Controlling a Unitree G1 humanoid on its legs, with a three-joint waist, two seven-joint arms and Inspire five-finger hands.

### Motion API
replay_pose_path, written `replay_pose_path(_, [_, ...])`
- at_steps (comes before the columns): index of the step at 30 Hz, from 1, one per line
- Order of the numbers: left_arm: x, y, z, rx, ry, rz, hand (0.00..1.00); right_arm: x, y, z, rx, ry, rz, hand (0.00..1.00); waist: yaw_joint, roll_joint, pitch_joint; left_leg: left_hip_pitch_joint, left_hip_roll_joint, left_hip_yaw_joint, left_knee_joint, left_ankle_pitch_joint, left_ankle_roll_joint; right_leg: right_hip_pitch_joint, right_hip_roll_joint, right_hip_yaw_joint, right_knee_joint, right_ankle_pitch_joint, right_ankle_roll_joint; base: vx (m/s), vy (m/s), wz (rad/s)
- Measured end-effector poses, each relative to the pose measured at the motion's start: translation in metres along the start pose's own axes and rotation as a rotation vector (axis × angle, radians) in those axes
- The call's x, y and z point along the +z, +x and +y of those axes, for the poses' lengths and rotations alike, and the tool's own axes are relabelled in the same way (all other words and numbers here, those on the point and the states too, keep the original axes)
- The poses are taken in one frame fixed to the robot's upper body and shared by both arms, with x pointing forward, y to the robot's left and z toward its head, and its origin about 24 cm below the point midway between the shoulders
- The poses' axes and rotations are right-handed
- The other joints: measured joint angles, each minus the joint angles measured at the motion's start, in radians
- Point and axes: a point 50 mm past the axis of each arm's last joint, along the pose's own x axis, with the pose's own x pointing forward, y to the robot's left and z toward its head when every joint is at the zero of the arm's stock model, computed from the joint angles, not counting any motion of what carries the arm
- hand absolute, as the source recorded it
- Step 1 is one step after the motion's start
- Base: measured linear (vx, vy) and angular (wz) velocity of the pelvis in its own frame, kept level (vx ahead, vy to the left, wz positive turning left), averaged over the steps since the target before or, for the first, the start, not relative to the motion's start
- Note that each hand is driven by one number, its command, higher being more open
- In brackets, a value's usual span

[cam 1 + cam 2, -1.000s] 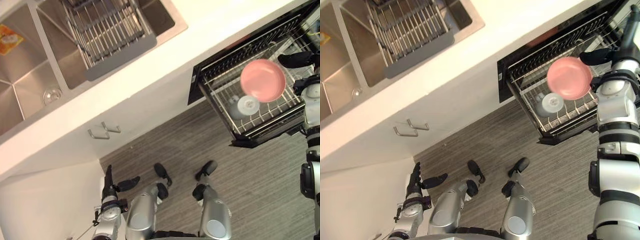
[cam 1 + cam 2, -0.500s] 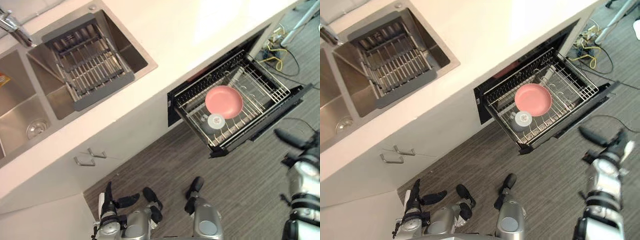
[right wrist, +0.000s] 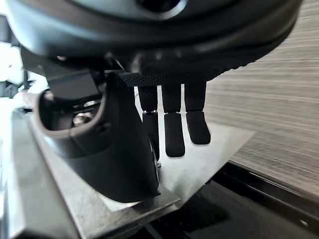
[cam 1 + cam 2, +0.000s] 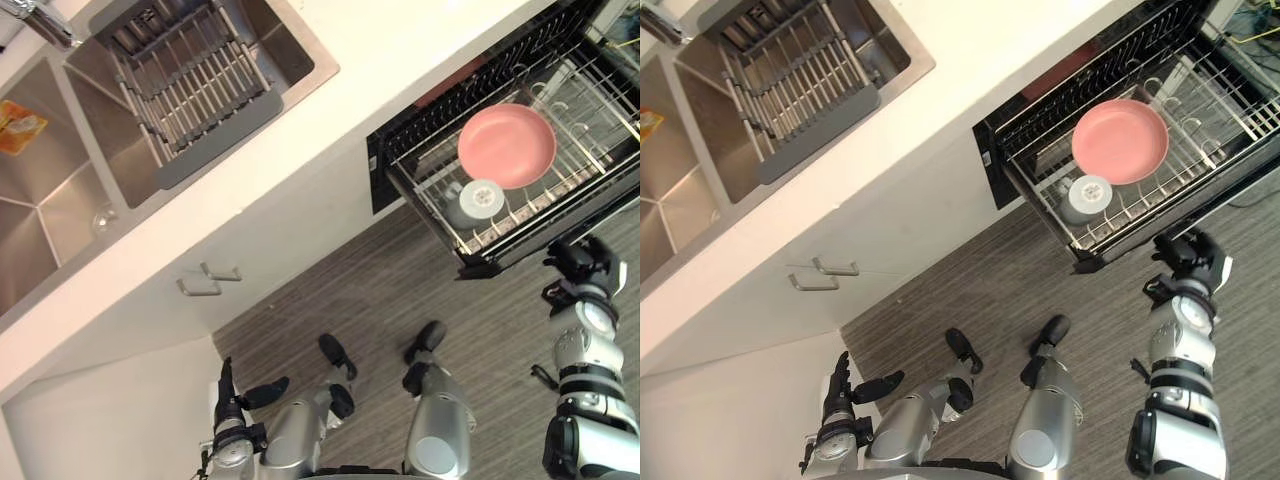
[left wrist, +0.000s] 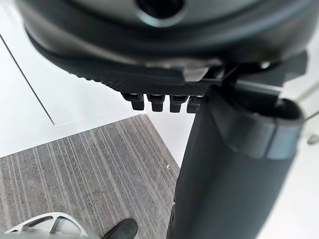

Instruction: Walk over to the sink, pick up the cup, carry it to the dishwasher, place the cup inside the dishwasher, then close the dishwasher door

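Shows the cup (image 4: 478, 200) upside down in the pulled-out dishwasher rack (image 4: 425, 215), just beside the pink plate (image 4: 507, 146) at its 7 o'clock. Places the right hand (image 4: 580, 262) at 5 o'clock of the rack, apart from it, with fingers curled, nearly closed, holding nothing. Shows the left hand (image 4: 228, 398) low at 7 o'clock by the white cabinet (image 4: 100, 420), with fingers straight, empty.

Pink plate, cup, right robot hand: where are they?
pink plate (image 4: 507, 146), left eye view, middle of its face.
cup (image 4: 479, 198), left eye view, its white round end.
right robot hand (image 4: 1188, 253), right eye view, its middle.
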Motion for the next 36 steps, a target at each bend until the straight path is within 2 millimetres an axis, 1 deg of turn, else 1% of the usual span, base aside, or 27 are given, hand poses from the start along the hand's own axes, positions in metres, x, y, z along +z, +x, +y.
replay_pose_path(1, [0.000, -0.001, -0.002, -0.008, 0.001, -0.004, 1.00, 0.005, 0.002, 0.002, 0.002, -0.018, -0.011, 0.00, 0.000, 0.007, 0.000, -0.002, -0.005, -0.008, -0.002, 0.001, 0.000, -0.002, -0.010, -0.007, 0.012, -0.005, 0.000, -0.04, -0.036, 0.46])
replay_pose_path(2, [0.000, -0.003, -0.007, -0.027, 0.002, -0.009, 1.00, 0.017, 0.008, 0.008, 0.004, -0.052, -0.035, 0.00, 0.001, 0.026, 0.001, -0.006, -0.017, -0.029, -0.006, 0.005, -0.005, -0.003, -0.032, -0.020, 0.036, -0.016, 0.005, -0.03, -0.026, 0.39])
replay_pose_path(3, [-0.001, -0.004, -0.009, -0.034, -0.003, -0.009, 1.00, 0.023, 0.011, 0.012, 0.003, -0.070, -0.048, 0.00, 0.002, 0.037, 0.002, -0.008, -0.024, -0.042, -0.011, 0.007, -0.008, -0.003, -0.043, -0.027, 0.049, -0.022, 0.007, -0.04, -0.025, 0.50])
replay_pose_path(5, [-0.004, -0.009, -0.017, -0.051, -0.025, -0.002, 1.00, 0.056, 0.020, 0.025, 0.004, -0.137, -0.116, 0.00, 0.021, 0.082, -0.013, -0.023, -0.050, -0.084, -0.019, 0.017, -0.021, -0.016, -0.090, -0.048, 0.102, -0.043, 0.009, -0.03, -0.016, 0.46])
replay_pose_path(6, [-0.005, -0.010, -0.018, -0.052, -0.028, -0.002, 1.00, 0.062, 0.022, 0.028, 0.007, -0.161, -0.125, 0.00, 0.028, 0.090, -0.019, -0.027, -0.056, -0.101, -0.020, 0.022, -0.026, -0.019, -0.101, -0.056, 0.117, -0.050, 0.010, -0.01, -0.011, 0.53])
replay_pose_path(7, [-0.006, -0.011, -0.018, -0.056, -0.028, -0.005, 1.00, 0.072, 0.024, 0.033, 0.013, -0.213, -0.139, 0.00, 0.042, 0.102, -0.028, -0.027, -0.066, -0.124, -0.030, 0.034, -0.032, -0.017, -0.125, -0.075, 0.150, -0.070, 0.007, 0.01, -0.012, 0.63])
replay_pose_path(8, [-0.005, -0.012, -0.019, -0.059, -0.032, -0.013, 1.00, 0.082, 0.026, 0.039, 0.016, -0.254, -0.151, 0.00, 0.055, 0.107, -0.032, -0.026, -0.074, -0.149, -0.034, 0.049, -0.027, -0.014, -0.151, -0.095, 0.191, -0.093, 0.003, 0.01, -0.017, 0.69])
replay_pose_path(9, [-0.005, -0.012, -0.019, -0.062, -0.033, -0.016, 1.00, 0.087, 0.027, 0.041, 0.009, -0.263, -0.157, 0.00, 0.059, 0.109, -0.033, -0.027, -0.079, -0.161, -0.034, 0.054, -0.028, -0.011, -0.166, -0.106, 0.213, -0.106, 0.002, 0.01, -0.026, 0.69])
replay_pose_path(10, [-0.004, -0.013, -0.020, -0.067, -0.039, -0.020, 1.00, 0.096, 0.029, 0.042, 0.004, -0.314, -0.165, 0.00, 0.071, 0.112, -0.035, -0.027, -0.087, -0.181, -0.034, 0.064, -0.025, -0.006, -0.193, -0.124, 0.255, -0.131, 0.001, 0.00, -0.027, 0.64])
replay_pose_path(11, [-0.003, -0.013, -0.023, -0.079, -0.035, -0.030, 1.00, 0.105, 0.032, 0.040, -0.018, -0.309, -0.160, 0.00, 0.083, 0.119, -0.041, -0.027, -0.095, -0.202, -0.034, 0.073, -0.017, 0.001, -0.216, -0.142, 0.288, -0.153, 0.003, 0.00, -0.023, 0.61])
replay_pose_path(12, [-0.004, -0.014, -0.023, -0.085, -0.033, -0.032, 1.00, 0.109, 0.032, 0.040, -0.023, -0.305, -0.160, 0.00, 0.085, 0.123, -0.044, -0.027, -0.098, -0.212, -0.034, 0.076, -0.016, 0.008, -0.226, -0.152, 0.302, -0.163, 0.004, 0.00, -0.017, 0.50])
replay_pose_path(13, [-0.004, -0.016, -0.024, -0.090, -0.032, -0.037, 1.00, 0.113, 0.032, 0.040, -0.026, -0.301, -0.168, 1.00, 0.090, 0.129, -0.048, -0.024, -0.102, -0.224, -0.034, 0.081, -0.014, 0.018, -0.238, -0.165, 0.320, -0.177, 0.007, 0.03, -0.022, 0.42])
replay_pose_path(15, [-0.008, -0.020, -0.025, -0.103, -0.028, -0.039, 1.00, 0.117, 0.031, 0.051, 0.040, -0.334, -0.179, 1.00, 0.094, 0.143, -0.060, -0.005, -0.104, -0.242, -0.034, 0.087, -0.009, 0.046, -0.252, -0.184, 0.347, -0.202, 0.014, 0.03, -0.026, 0.27])
replay_pose_path(17, [-0.010, -0.022, -0.025, -0.108, -0.027, -0.038, 1.00, 0.107, 0.033, 0.049, 0.039, -0.344, -0.140, 1.00, 0.091, 0.146, -0.062, 0.014, -0.104, -0.253, -0.034, 0.087, -0.010, 0.071, -0.257, -0.193, 0.360, -0.220, 0.020, 0.03, -0.032, 0.09])
replay_pose_path(19, [-0.012, -0.024, -0.027, -0.121, -0.023, -0.038, 1.00, 0.105, 0.033, 0.049, 0.052, -0.335, -0.127, 1.00, 0.089, 0.154, -0.068, 0.015, -0.101, -0.260, -0.034, 0.087, -0.010, 0.076, -0.256, -0.200, 0.367, -0.231, 0.020, 0.03, -0.039, 0.08])
replay_pose_path(22, [-0.012, -0.024, -0.028, -0.149, -0.034, -0.031, 1.00, 0.097, 0.034, 0.045, 0.095, -0.223, -0.069, 1.00, 0.089, 0.153, -0.067, 0.020, -0.090, -0.263, -0.034, 0.086, -0.010, 0.088, -0.250, -0.210, 0.372, -0.242, 0.019, 0.01, -0.031, 0.05])
replay_pose_path(25, [-0.015, -0.022, -0.028, -0.193, -0.084, 0.002, 1.00, 0.076, 0.032, 0.044, 0.174, -0.074, -0.018, 1.00, 0.092, 0.144, -0.061, 0.032, -0.072, -0.263, -0.035, 0.083, -0.014, 0.109, -0.223, -0.219, 0.355, -0.244, 0.018, 0.02, -0.045, -0.04])
replay_pose_path(26, [-0.016, -0.020, -0.028, -0.207, -0.117, 0.020, 1.00, 0.058, 0.029, 0.040, 0.210, 0.036, 0.015, 1.00, 0.094, 0.140, -0.058, 0.046, -0.060, -0.261, -0.038, 0.078, -0.021, 0.127, -0.203, -0.223, 0.337, -0.244, 0.018, 0.03, -0.059, -0.12])
replay_pose_path(27, [-0.018, -0.019, -0.026, -0.209, -0.158, 0.041, 1.00, 0.035, 0.023, 0.038, 0.261, 0.129, 0.049, 1.00, 0.095, 0.133, -0.052, 0.059, -0.046, -0.259, -0.039, 0.072, -0.027, 0.146, -0.182, -0.226, 0.318, -0.243, 0.020, 0.04, -0.062, -0.16])
replay_pose_path(28, [-0.019, -0.018, -0.025, -0.208, -0.179, 0.052, 1.00, 0.022, 0.019, 0.038, 0.287, 0.167, 0.065, 1.00, 0.094, 0.128, -0.048, 0.066, -0.040, -0.257, -0.039, 0.069, -0.028, 0.154, -0.171, -0.227, 0.308, -0.242, 0.020, 0.05, -0.069, -0.21])
replay_pose_path(30, [-0.022, -0.013, -0.016, -0.174, -0.253, 0.090, 1.00, -0.035, -0.005, 0.028, 0.338, 0.277, 0.143, 1.00, 0.084, 0.096, -0.027, 0.092, -0.016, -0.242, -0.039, 0.056, -0.037, 0.182, -0.134, -0.225, 0.275, -0.239, 0.023, 0.08, -0.074, -0.21])
replay_pose_path(31, [-0.023, -0.011, -0.013, -0.161, -0.265, 0.100, 1.00, -0.052, -0.012, 0.024, 0.335, 0.296, 0.177, 1.00, 0.080, 0.085, -0.023, 0.096, -0.011, -0.240, -0.039, 0.054, -0.039, 0.188, -0.125, -0.226, 0.268, -0.238, 0.025, 0.11, -0.078, -0.14])
replay_pose_path(32, [-0.026, -0.010, -0.008, -0.135, -0.287, 0.122, 1.00, -0.085, -0.029, 0.013, 0.305, 0.326, 0.251, 1.00, 0.074, 0.062, -0.022, 0.107, -0.003, -0.238, -0.040, 0.047, -0.046, 0.203, -0.110, -0.227, 0.250, -0.234, 0.030, 0.09, -0.061, -0.09])
replay_pose_path(33, [-0.027, -0.009, -0.004, -0.119, -0.295, 0.130, 1.00, -0.101, -0.039, 0.006, 0.283, 0.336, 0.291, 1.00, 0.073, 0.047, -0.022, 0.115, 0.001, -0.236, -0.040, 0.043, -0.050, 0.212, -0.102, -0.228, 0.242, -0.232, 0.032, 0.14, -0.075, -0.10])
replay_pose_path(34, [-0.031, -0.008, 0.003, -0.090, -0.302, 0.147, 1.00, -0.136, -0.062, -0.012, 0.214, 0.359, 0.380, 1.00, 0.070, 0.015, -0.034, 0.129, 0.009, -0.233, -0.040, 0.033, -0.058, 0.233, -0.086, -0.230, 0.224, -0.227, 0.038, 0.21, -0.075, -0.09])
replay_pose_path(35, [-0.036, -0.007, 0.011, -0.064, -0.297, 0.172, 1.00, -0.168, -0.089, -0.033, 0.136, 0.383, 0.472, 1.00, 0.069, -0.023, -0.052, 0.151, 0.010, -0.230, -0.039, 0.023, -0.071, 0.258, -0.081, -0.233, 0.207, -0.224, 0.039, 0.18, -0.062, -0.06])
replay_pose_path(36, [-0.039, -0.007, 0.016, -0.053, -0.291, 0.186, 1.00, -0.182, -0.104, -0.045, 0.096, 0.385, 0.515, 1.00, 0.067, -0.041, -0.062, 0.166, 0.011, -0.229, -0.039, 0.019, -0.077, 0.274, -0.079, -0.234, 0.204, -0.222, 0.042, 0.24, -0.053, -0.04])
